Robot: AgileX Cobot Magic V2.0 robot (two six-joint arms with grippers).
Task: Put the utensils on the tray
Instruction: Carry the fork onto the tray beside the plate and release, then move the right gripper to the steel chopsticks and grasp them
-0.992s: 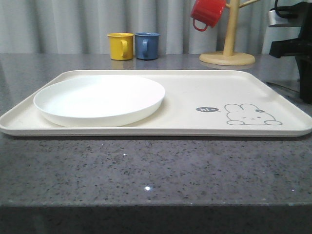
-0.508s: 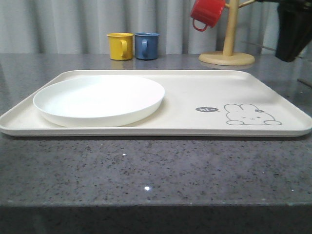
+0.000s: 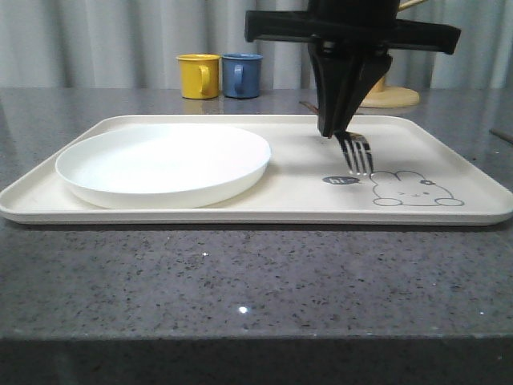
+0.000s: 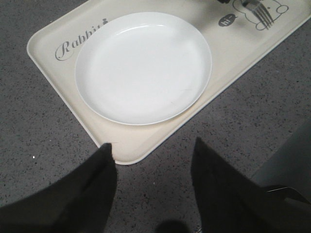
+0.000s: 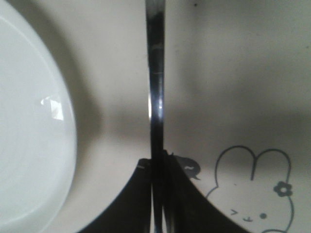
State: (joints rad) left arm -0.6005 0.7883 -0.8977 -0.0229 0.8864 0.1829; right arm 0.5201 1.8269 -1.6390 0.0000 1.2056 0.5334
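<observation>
A silver fork point(image 3: 358, 154) hangs tilted just above the cream tray point(image 3: 304, 192), tines toward the camera beside the "hi" bubble and bunny drawing. My right gripper point(image 3: 333, 128) is shut on its handle. The right wrist view shows the fork's handle point(image 5: 155, 87) running out from between the shut fingers of the right gripper point(image 5: 158, 167) over the tray point(image 5: 218, 73). My left gripper point(image 4: 153, 150) stands open over the grey counter, just off the tray's corner point(image 4: 121, 153), with nothing between its fingers. The fork's tines point(image 4: 257, 13) show over the bunny in the left wrist view.
A round white plate point(image 3: 164, 164) fills the tray's left half, also seen as plate point(image 4: 143, 65) and plate point(image 5: 29, 136). A yellow mug point(image 3: 198, 75), a blue mug point(image 3: 242, 74) and a wooden mug stand's base point(image 3: 397, 98) sit behind the tray.
My right arm has swung in from the right edge to above the tray's right half, carrying the fork. The plate and tray have not moved.
</observation>
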